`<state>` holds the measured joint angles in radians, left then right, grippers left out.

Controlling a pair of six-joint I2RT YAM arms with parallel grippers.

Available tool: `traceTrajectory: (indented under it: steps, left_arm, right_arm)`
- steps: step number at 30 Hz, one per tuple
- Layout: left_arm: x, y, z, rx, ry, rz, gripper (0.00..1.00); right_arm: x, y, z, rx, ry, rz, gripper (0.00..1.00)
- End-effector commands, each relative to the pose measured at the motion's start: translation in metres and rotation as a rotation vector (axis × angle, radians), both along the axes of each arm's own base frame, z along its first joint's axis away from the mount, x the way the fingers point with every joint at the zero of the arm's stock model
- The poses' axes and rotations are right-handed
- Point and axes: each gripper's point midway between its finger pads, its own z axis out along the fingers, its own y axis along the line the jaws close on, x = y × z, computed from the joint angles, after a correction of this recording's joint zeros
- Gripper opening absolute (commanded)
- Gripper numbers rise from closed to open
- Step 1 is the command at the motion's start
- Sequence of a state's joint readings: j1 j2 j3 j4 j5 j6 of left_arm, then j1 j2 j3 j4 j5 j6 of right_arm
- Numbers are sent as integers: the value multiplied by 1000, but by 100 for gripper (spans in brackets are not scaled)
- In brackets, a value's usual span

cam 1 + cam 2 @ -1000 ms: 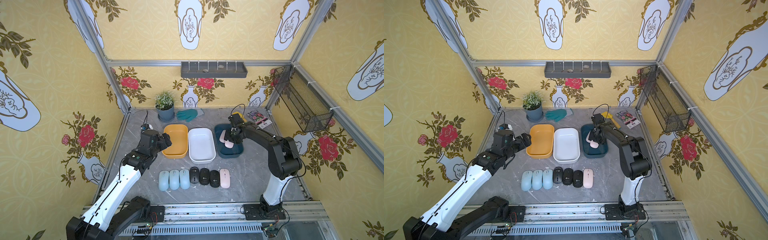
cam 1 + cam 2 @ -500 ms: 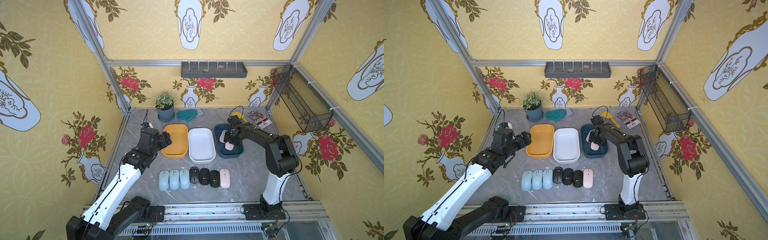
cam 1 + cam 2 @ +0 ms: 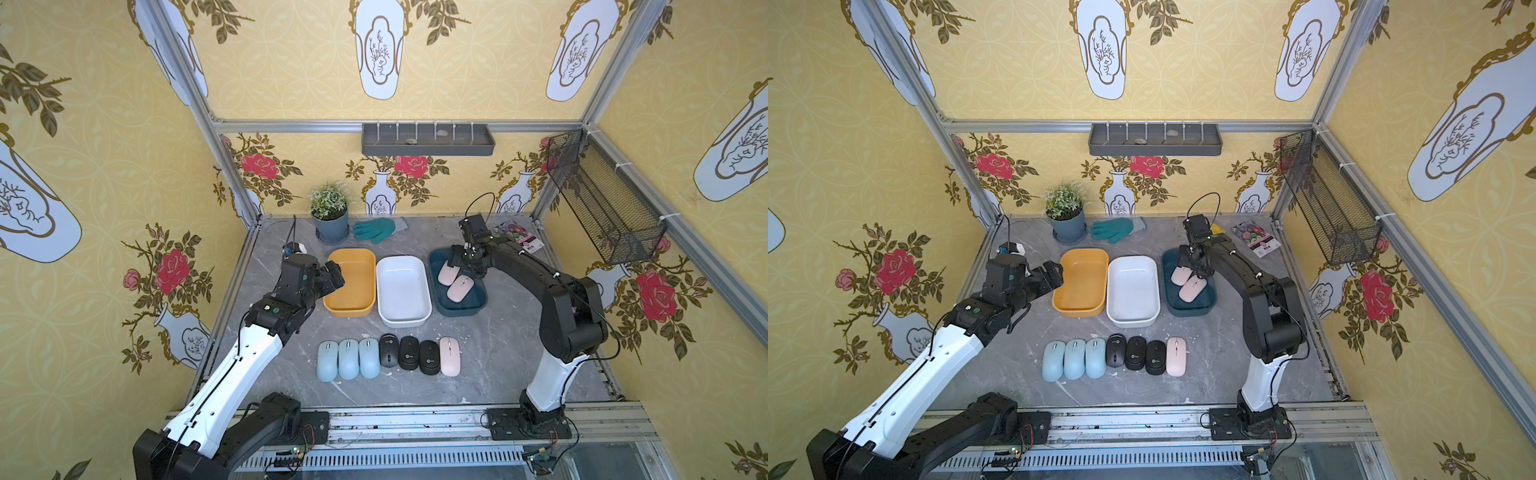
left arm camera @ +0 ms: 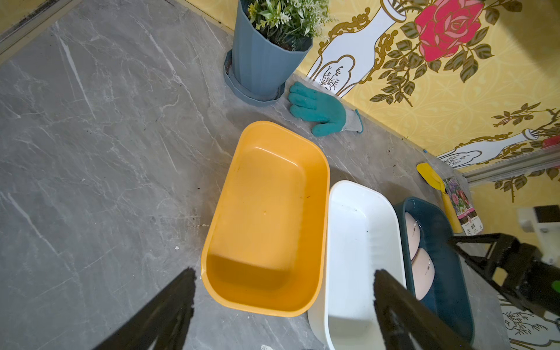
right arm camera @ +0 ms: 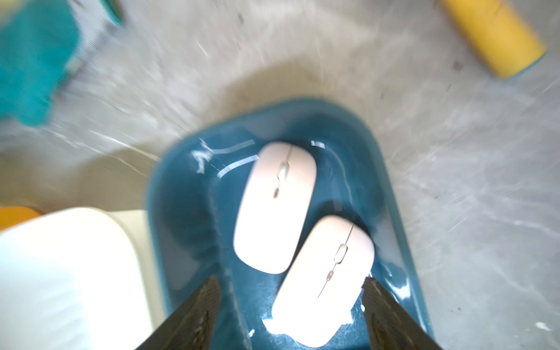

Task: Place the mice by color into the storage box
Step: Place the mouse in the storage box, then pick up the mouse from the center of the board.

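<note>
Squarely between the spread right gripper (image 5: pixel 291 280) fingers, a pink mouse (image 5: pixel 325 272) was seen in the teal bin (image 5: pixel 188 194), a second pink mouse (image 5: pixel 274 209) just beside it; the left gripper (image 4: pixel 284 270) was likewise held spread.

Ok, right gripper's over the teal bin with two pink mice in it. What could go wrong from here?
1. The right gripper is open, its fingers flanking the front pink mouse in the teal bin; pulling away askew could drag it.
2. The last pink mouse lies tight against a black mouse in the row, so a grasp may knock that neighbour.
</note>
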<state>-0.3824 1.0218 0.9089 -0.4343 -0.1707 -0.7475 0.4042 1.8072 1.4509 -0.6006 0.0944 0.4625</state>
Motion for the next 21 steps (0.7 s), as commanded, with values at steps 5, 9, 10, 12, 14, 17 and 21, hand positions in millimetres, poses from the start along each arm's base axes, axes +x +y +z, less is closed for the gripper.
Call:
traceTrajectory:
  steps: [5,9,10,12,14,17,21]
  left_arm:
    - [7,-9,1,-11,-2,-35,93]
    - [7,-10,-4,-9,11,-41,93]
    - [8,-11,-5,-12,15,-44,93]
    - [9,-14,-8,-19,21,-50,93]
    - [9,-15,-9,-28,22,-51,93]
    - [11,-16,-11,-36,19,-50,93]
    - [12,-19,-13,-36,28,-61,93]
  right_arm:
    - [-12,5,54,-54,-88,19,78]
    - [-33,13,75,-82,-129,31,78]
    - [-41,15,78,-84,-129,34,78]
    - [-59,21,77,-88,-117,43,78]
    - [-80,27,68,-85,-95,65,78]
    - [-109,29,48,-75,-61,78,78]
    - [-145,26,25,-27,2,45,78]
